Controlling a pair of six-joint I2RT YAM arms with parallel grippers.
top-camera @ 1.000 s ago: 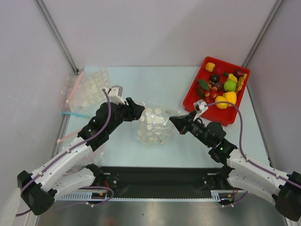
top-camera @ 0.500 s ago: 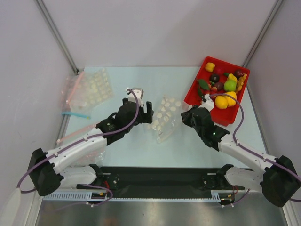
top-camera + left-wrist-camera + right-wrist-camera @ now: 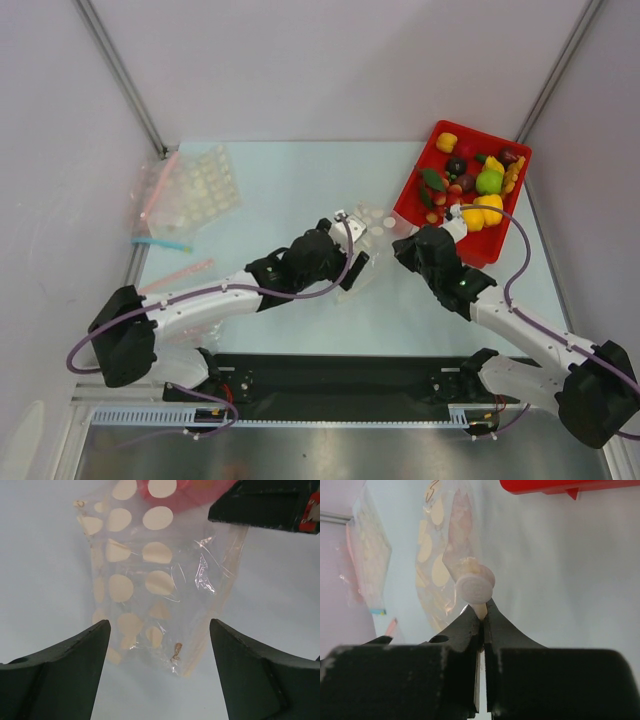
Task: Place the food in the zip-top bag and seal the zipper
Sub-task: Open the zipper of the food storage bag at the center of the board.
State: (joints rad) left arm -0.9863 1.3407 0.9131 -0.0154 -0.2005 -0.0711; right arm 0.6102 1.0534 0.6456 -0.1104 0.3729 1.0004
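The zip-top bag is clear and crinkly with cream dots, and it stands tilted just left of the red tray. My right gripper is shut on the bag's edge, with a pale tab pinched between its tips. My left gripper is open, and the bag's lower end lies just ahead of its spread jaws, apart from both fingers. In the top view the left gripper sits at the bag's left side, partly over it. The food lies in the tray. I cannot make out the zipper clearly.
Other clear bags with pink and blue strips lie at the far left by the wall, also in the right wrist view. A loose pink strip lies near the left arm. The tray's edge is close above the right gripper.
The bag has moved right, toward the red tray, in the right gripper. The left arm has swung right after it, and its gripper now sits at the bag's left side, partly over it.
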